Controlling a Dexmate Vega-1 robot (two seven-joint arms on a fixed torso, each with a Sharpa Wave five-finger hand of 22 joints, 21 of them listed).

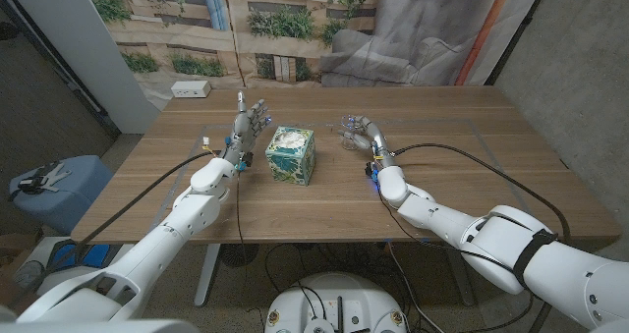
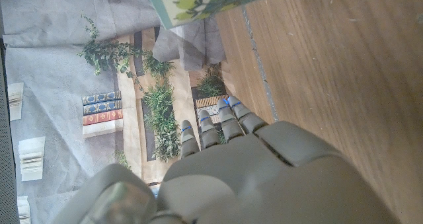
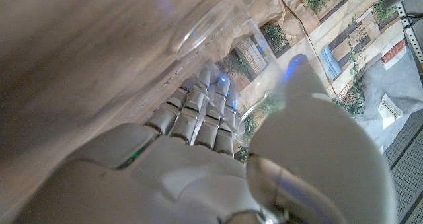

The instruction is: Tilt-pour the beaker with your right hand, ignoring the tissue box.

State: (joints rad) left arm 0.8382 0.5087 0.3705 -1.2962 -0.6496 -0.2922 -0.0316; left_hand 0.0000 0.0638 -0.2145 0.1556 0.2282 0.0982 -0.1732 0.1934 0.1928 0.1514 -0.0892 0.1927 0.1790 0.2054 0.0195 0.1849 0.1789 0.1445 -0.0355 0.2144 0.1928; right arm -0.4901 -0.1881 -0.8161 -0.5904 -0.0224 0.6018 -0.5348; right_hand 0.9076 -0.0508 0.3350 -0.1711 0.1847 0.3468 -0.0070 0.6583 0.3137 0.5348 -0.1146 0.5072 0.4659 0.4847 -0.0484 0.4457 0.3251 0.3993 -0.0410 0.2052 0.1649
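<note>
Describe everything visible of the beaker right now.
The beaker is clear, glass-like and hard to make out against the wood. In the head view it sits in the right hand, past the tissue box toward the robot's right. The right wrist view shows its transparent wall and curved rim close over the fingers wrapped around it. Contents and tilt cannot be told.

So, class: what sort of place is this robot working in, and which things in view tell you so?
Probably an indoor robot test space: a wooden table with a printed garden backdrop behind it, cables trailing across the top, and a tissue box as a prop.
</note>
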